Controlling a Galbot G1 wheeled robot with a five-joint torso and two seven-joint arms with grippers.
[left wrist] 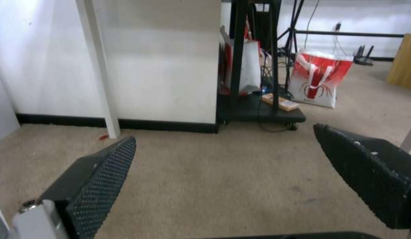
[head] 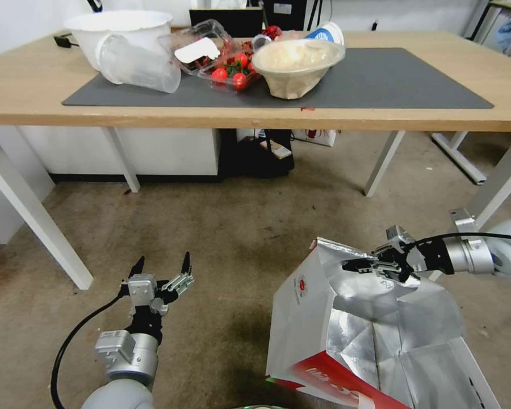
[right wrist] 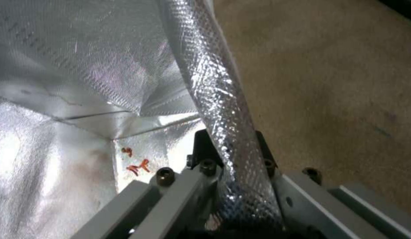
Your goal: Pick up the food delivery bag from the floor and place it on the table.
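The food delivery bag [head: 304, 307] stands tilted at the lower right, mouth open, with a white side, a red face and silver foil lining [right wrist: 59, 66]. My right gripper [head: 364, 264] is shut on the far rim of the bag; the foil edge [right wrist: 214, 93] runs between its jaws. Whether the bag's base touches the floor [head: 221, 227] is hidden. My left gripper [head: 162, 261] hovers open over bare floor at the lower left, apart from the bag, nothing between its fingers [left wrist: 103, 172]. The table [head: 380, 118] with its dark grey mat [head: 380, 79] spans the far side.
On the mat's left half sit a white tub [head: 119, 31], a clear cup [head: 136, 62], a cherry tomato box [head: 216, 54] and a paper bowl [head: 295, 65]. White table legs [head: 40, 227] flank the floor. A black stand [left wrist: 258, 109] and another red-and-white bag [left wrist: 320, 79] sit under the table.
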